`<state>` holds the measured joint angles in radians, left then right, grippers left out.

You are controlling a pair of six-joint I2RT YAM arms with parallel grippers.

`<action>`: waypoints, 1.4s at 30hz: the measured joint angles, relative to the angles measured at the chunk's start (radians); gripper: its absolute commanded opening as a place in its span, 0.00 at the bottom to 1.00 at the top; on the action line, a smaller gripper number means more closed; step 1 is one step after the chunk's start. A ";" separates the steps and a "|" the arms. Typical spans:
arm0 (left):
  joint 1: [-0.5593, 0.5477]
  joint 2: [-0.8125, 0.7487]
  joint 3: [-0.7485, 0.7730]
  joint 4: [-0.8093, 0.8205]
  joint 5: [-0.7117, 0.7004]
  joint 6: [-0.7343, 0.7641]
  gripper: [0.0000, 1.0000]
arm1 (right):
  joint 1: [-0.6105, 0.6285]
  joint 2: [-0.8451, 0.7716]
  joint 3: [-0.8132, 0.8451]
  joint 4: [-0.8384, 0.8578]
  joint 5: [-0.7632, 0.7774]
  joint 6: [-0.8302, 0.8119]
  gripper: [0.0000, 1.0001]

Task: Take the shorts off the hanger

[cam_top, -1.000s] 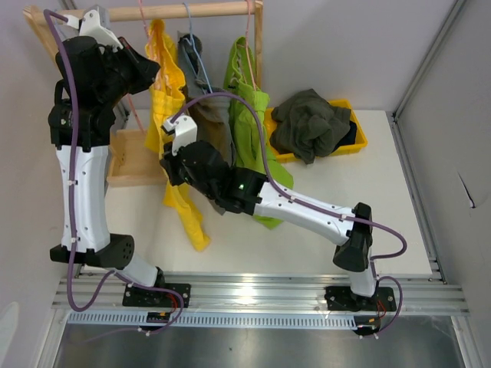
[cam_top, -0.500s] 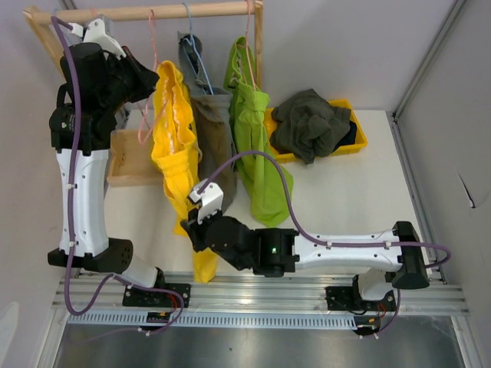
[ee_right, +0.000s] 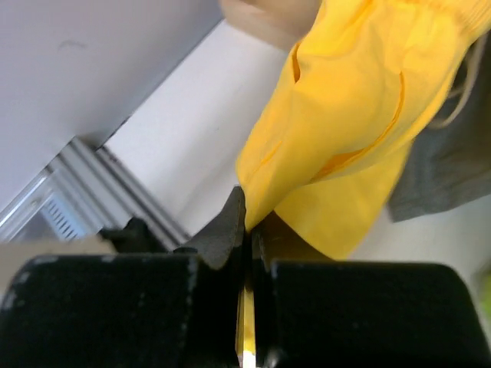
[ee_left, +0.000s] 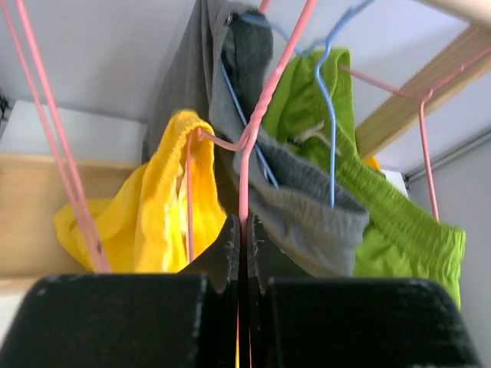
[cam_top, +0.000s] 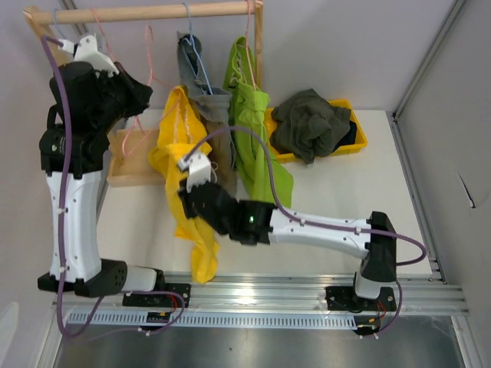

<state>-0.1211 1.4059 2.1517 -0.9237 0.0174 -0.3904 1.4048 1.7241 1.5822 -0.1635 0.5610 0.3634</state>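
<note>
— Where do the left fingers stand?
— Pressed together just below the twisted neck of the pink hanger, with the wire pinched between them. Just beyond, the waistband of the yellow shorts loops over one hanger arm.
— And the right fingers?
— Clamped on a lower edge of the same shorts. From there the cloth runs up and away, toward the rack and the left arm's hanger.
— So the long axis?
— In the overhead view it goes from the hanger at the back down toward the near edge of the counter, and the right arm has the low end. That arm is the nearer one to the cloth; the left only steadies the wire.
— The pull, then?
— I'd judge along that axis, toward the near edge and off the open end of the hanger arm. It should stay clear of the grey shorts hanging just beside.
</note>
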 measured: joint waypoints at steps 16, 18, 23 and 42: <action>0.000 -0.313 -0.126 -0.066 0.002 -0.019 0.00 | -0.117 -0.266 -0.189 -0.076 0.011 -0.070 0.00; 0.000 -0.306 -0.126 -0.067 0.000 -0.019 0.00 | 0.000 -0.387 -0.282 -0.101 0.042 -0.074 0.00; 0.000 -0.288 -0.161 -0.060 -0.007 -0.017 0.00 | 0.222 -0.685 -0.322 -0.119 0.138 -0.188 0.00; 0.000 -0.305 -0.250 -0.035 -0.007 0.010 0.00 | -0.673 -0.399 0.507 -0.222 -0.074 -0.566 0.00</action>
<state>-0.1211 1.1007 1.9018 -0.9592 0.0101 -0.3809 0.7322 1.3254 2.0888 -0.3851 0.4873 -0.2028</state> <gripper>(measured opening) 0.025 0.022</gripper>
